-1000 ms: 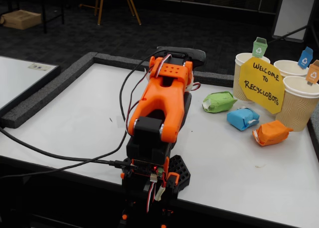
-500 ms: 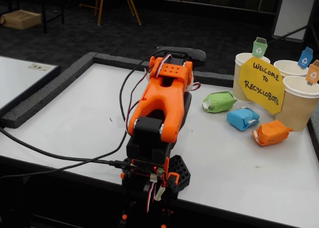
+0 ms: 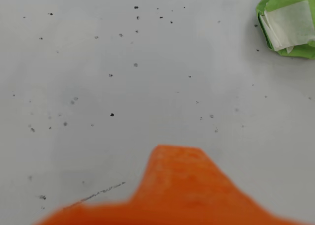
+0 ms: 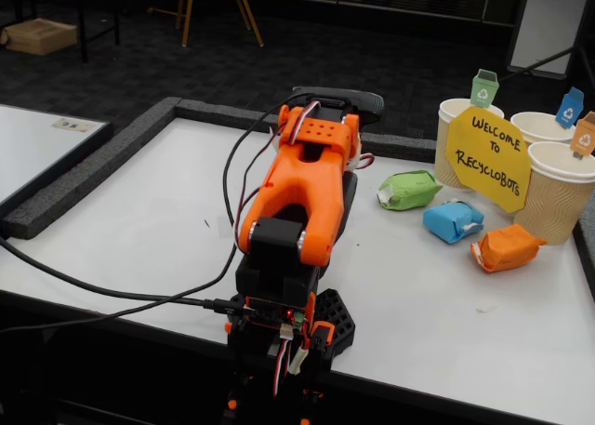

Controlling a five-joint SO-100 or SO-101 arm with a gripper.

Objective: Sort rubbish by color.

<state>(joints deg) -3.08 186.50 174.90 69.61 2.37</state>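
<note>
Three rubbish lumps lie in a row on the right of the white table (image 4: 158,220) in the fixed view: green (image 4: 407,190), blue (image 4: 453,220) and orange (image 4: 507,247). The orange arm (image 4: 302,197) is folded over its base at the table's front, left of the lumps and apart from them. Its own body hides its gripper there. In the wrist view one blurred orange finger (image 3: 179,185) rises from the bottom edge over bare table. The green lump (image 3: 290,23) sits at the top right corner, well clear of it. Nothing shows in the grip.
Three tan ribbed cups stand behind the lumps: green tag (image 4: 484,88), blue tag (image 4: 570,108), orange tag (image 4: 584,135). A yellow sign (image 4: 488,158) leans in front of them. Black cables (image 4: 121,290) cross the table's left. A grey foam border (image 4: 93,169) edges it.
</note>
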